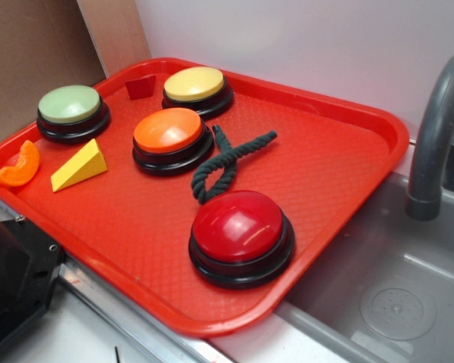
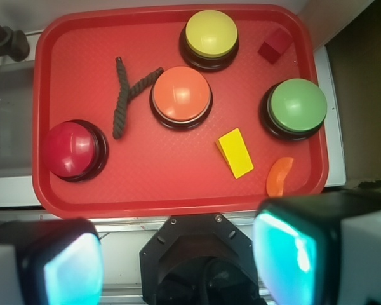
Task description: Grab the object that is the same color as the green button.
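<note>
Now, your gripper (image 2: 178,260) hangs wide open and empty, back off the tray's (image 2: 178,200) near edge. The green rope (image 2: 124,95) lies ahead and left, between the red button (image 2: 73,149) and orange button (image 2: 181,95), its longer strand running away from you.

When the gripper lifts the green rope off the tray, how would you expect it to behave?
The green rope looks twisted and soft, so it will probably droop from wherever it is pinched. Its loose ends may drag across the tray or brush the orange button beside it. The coarse strands should grip well and seem unlikely to slip.
</note>
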